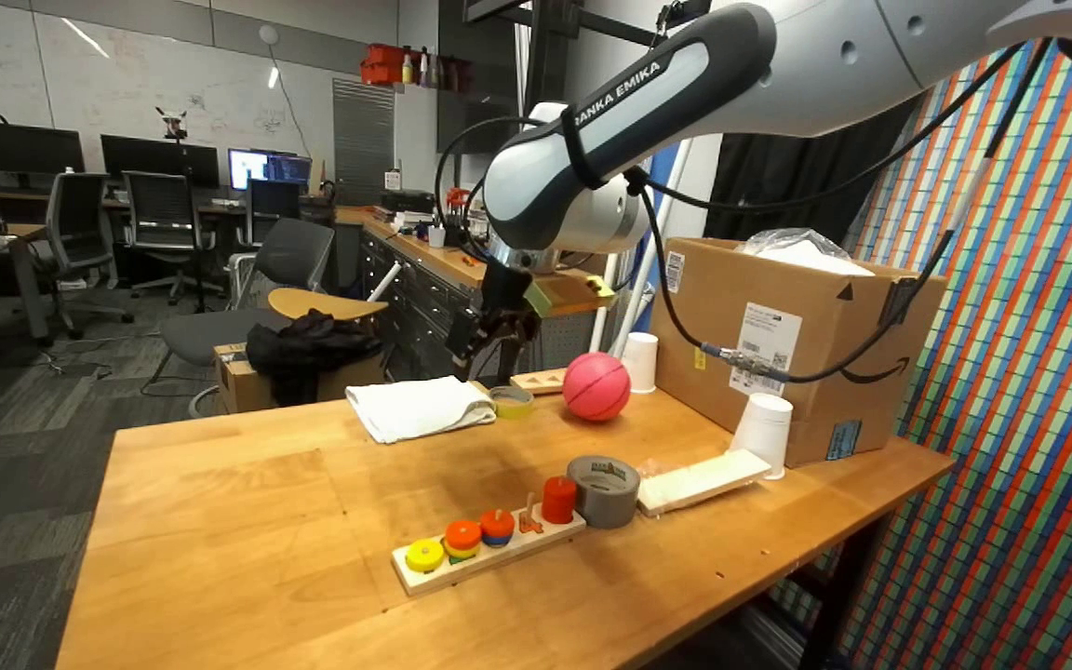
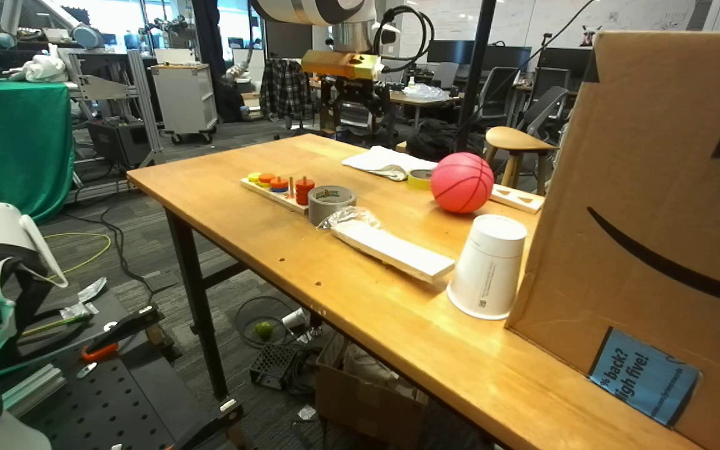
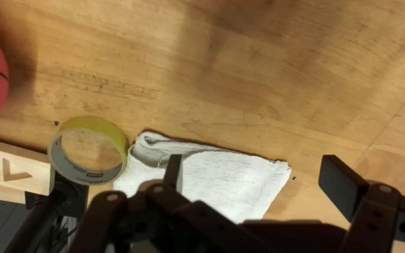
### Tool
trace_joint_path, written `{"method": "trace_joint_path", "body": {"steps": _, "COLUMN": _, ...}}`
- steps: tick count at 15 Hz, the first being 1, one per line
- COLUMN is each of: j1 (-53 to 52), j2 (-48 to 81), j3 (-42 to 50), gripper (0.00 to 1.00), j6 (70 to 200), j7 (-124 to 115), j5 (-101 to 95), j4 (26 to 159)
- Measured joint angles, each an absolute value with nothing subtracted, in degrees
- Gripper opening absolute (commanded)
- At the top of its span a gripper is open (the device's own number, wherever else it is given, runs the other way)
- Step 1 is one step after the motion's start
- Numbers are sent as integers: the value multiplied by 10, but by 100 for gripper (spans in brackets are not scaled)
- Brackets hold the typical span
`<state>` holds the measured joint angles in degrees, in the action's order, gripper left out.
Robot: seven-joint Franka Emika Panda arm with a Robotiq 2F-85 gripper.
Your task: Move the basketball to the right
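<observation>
Basketball [image 1: 596, 386] is on the desk [image 1: 247, 521] near the edge, just in front of the triangle-hole board [image 1: 536, 381] in an exterior view; can't tell if they touch. Nothing holds it. My read: the flat top is all that stops it rolling, so a nudge would shift it.

Looks: pinkish red, thin dark seams, round, no dent visible. Wrist view catches only part of it, at the left border.

Next out: white cup [image 1: 642, 358], just beside it. Yellow tape roll [image 1: 513, 409] lies flat by the board's end, folded white cloth [image 1: 420, 409] beside that. Probably just parked along the edge, not laid out for this job.

Pincer [image 3: 253, 174]: fingers spread wide, nothing between them, hanging above the desk on the cloth side, apart from the ball. Wide presumably because a ball needs a broad bite. No grasp yet; likely calls for a sideways move, then down over it.

Farther: grey tape roll [image 1: 606, 507] touching or nearly touching the ring stacker [image 1: 497, 529]. Big carton [image 1: 820, 326] past the cup could limit travel that way.
</observation>
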<state>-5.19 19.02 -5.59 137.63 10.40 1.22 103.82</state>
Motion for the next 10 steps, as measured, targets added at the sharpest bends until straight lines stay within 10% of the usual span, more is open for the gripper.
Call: {"method": "trace_joint_path", "body": {"steps": 10, "j1": -32, "j2": 302, "j3": -29, "gripper": 100, "j6": 1341, "j7": 99, "j5": -10, "j4": 898}}
